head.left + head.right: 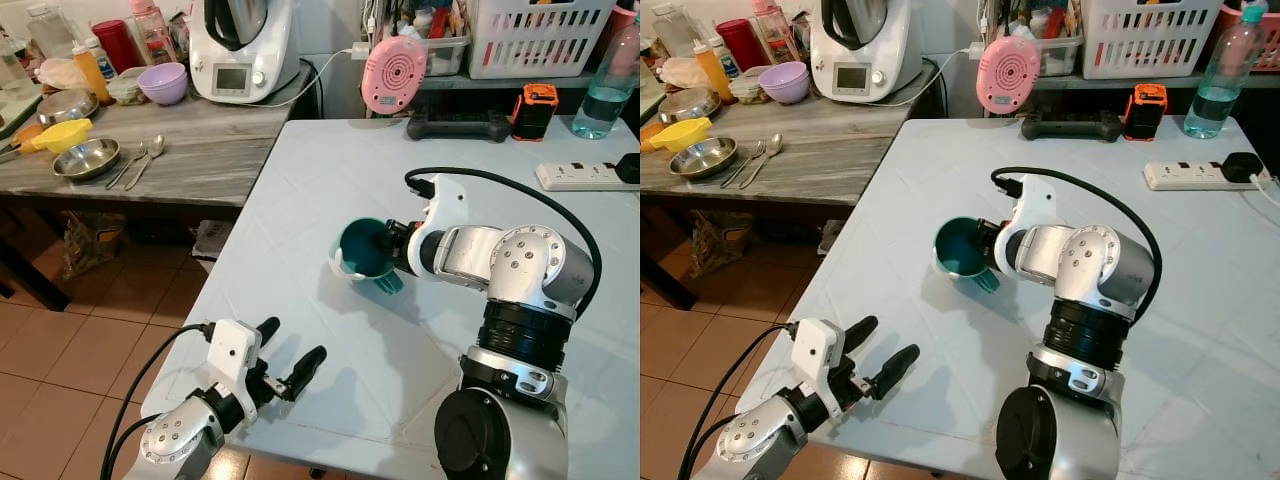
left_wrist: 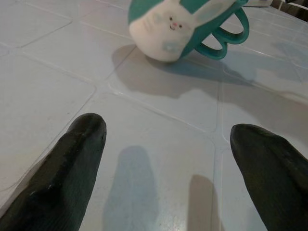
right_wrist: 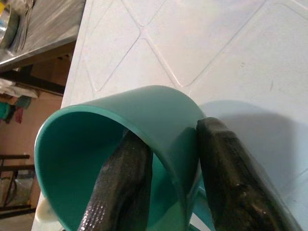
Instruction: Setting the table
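I see a teal cup (image 1: 362,250) with a white bunny face and looped handles, held at a tilt mid-table. My right gripper (image 3: 168,185) pinches its wall — one finger inside, one outside. My left gripper (image 1: 285,365) hangs spread at the cup's 7 o'clock, near the white table (image 1: 320,170) edge — bare tabletop between them. Wooden counter (image 1: 200,150) at 10 o'clock.
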You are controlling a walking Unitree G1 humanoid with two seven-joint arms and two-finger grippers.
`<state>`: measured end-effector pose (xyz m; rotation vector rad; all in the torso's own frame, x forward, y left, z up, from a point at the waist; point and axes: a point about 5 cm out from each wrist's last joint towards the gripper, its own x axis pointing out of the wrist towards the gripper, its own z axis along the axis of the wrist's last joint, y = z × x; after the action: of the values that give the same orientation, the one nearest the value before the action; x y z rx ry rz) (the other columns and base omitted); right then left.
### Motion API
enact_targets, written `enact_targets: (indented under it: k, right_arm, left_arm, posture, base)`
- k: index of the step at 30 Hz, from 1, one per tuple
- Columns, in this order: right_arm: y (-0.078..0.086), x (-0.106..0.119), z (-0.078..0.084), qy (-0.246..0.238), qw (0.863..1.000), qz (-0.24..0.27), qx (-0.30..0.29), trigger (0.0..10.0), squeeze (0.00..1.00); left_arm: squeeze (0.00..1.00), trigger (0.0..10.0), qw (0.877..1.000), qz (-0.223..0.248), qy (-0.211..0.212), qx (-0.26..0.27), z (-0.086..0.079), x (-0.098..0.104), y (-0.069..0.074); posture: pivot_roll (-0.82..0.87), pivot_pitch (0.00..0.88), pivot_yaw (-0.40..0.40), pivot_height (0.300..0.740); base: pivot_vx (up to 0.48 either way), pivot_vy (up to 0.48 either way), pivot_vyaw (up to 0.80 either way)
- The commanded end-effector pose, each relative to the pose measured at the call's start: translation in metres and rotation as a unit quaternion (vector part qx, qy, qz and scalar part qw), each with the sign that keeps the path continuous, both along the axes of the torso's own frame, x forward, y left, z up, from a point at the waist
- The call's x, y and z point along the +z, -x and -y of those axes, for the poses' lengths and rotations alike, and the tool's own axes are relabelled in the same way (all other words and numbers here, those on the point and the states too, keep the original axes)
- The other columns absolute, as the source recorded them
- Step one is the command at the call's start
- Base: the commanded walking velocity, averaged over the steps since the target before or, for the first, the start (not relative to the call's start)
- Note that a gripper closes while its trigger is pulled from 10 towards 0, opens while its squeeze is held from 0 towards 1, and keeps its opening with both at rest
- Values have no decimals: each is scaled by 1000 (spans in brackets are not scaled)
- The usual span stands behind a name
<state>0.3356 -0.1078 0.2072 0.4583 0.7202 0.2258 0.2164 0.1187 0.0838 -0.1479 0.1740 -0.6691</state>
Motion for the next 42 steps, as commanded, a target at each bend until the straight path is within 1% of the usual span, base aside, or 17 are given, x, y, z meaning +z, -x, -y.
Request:
enact_targets:
  k: [1, 4, 8, 11, 12, 17, 22, 27, 28, 29, 30, 31, 34, 37, 40, 41, 42]
  right_arm:
    - [2, 2, -15, -5, 1000, 9, 27, 10000, 1000]
    - [1, 8, -17, 14, 998, 34, 42, 10000, 1000]
    - [0, 10, -17, 22, 998, 43, 46, 10000, 1000]
    - [-5, 16, -14, 51, 994, 73, 56, 10000, 1000]
    - [-7, 19, -11, 75, 991, 92, 56, 10000, 1000]
    - [-9, 21, -9, 99, 987, 112, 64, 10000, 1000]
    - [-11, 29, -6, 133, 977, 146, 79, 10000, 1000]
    - [-17, 43, -1, 160, 960, 214, 78, 10000, 1000]
    - [-17, 43, -1, 160, 960, 214, 78, 10000, 1000]
    - [-17, 47, 0, 166, 953, 239, 77, 10000, 1000]
    - [-15, 59, 4, 192, 928, 312, 72, 10000, 1000]
    - [-15, 59, 4, 192, 928, 312, 72, 10000, 1000]
    - [-11, 62, 4, 194, 916, 343, 71, 10000, 1000]
    - [3, 55, 6, 197, 891, 404, 65, 10000, 1000]
    - [16, 47, 4, 253, 841, 473, 76, 10000, 1000]
    - [23, 39, 2, 290, 811, 500, 91, 10000, 1000]
    - [27, 34, 0, 307, 796, 513, 100, 10000, 1000]
  left_arm:
    - [0, 10000, 1000, -6, -9, 3, -2, -3, 1]
    - [0, 10000, 1000, -8, -14, 0, -2, -3, 0]
    - [0, 10000, 1000, -10, -17, -2, -2, -3, 0]
    - [0, 10000, 1000, -11, -17, -3, -2, -2, 1]
    - [0, 10000, 1000, -13, -17, -3, -2, -2, 2]
    - [0, 10000, 1000, -15, -18, -4, -2, -2, 2]
    - [0, 10000, 1000, -21, -21, -4, -4, -6, 2]
    - [0, 10000, 999, -25, -25, -4, -7, -13, 1]
    - [0, 10000, 999, -25, -25, -4, -7, -13, 1]
    - [0, 10000, 999, -26, -25, -4, -7, -14, 0]
    - [0, 10000, 999, -26, -27, 1, -9, -16, 0]
    - [0, 10000, 999, -26, -27, 1, -9, -16, 0]
    - [0, 10000, 999, -24, -27, 7, -9, -17, 0]
    - [0, 10000, 999, -19, -23, 22, -11, -17, 1]
    - [0, 10000, 999, -1, -25, 41, -12, -15, 0]
    - [0, 10000, 998, 10, -28, 51, -13, -14, -2]
    - [0, 10000, 998, 15, -30, 57, -14, -13, -3]
  posture:
    - [-184, 45, 96, 740]
    - [-186, 44, 100, 740]
    - [-187, 43, 105, 740]
    - [-186, 43, 104, 740]
    - [-185, 44, 105, 740]
    - [-183, 44, 107, 740]
    - [-183, 44, 111, 740]
    - [-184, 42, 112, 740]
    - [-184, 42, 112, 740]
    - [-184, 42, 112, 740]
    - [-181, 41, 110, 740]
    - [-181, 41, 110, 740]
    - [-181, 41, 110, 740]
    - [-175, 42, 111, 740]
    - [-176, 41, 112, 740]
    - [-180, 39, 113, 740]
    - [-180, 39, 113, 740]
  base:
    - [0, 0, 0]
    - [0, 0, 0]
    - [0, 0, 0]
    - [0, 0, 0]
    - [0, 0, 0]
    - [0, 0, 0]
    - [0, 0, 0]
    - [0, 0, 0]
    - [0, 0, 0]
    - [0, 0, 0]
    - [0, 0, 0]
    - [0, 0, 0]
    - [0, 0, 0]
    - [0, 0, 0]
    - [0, 0, 0]
    - [0, 0, 0]
    - [0, 0, 0]
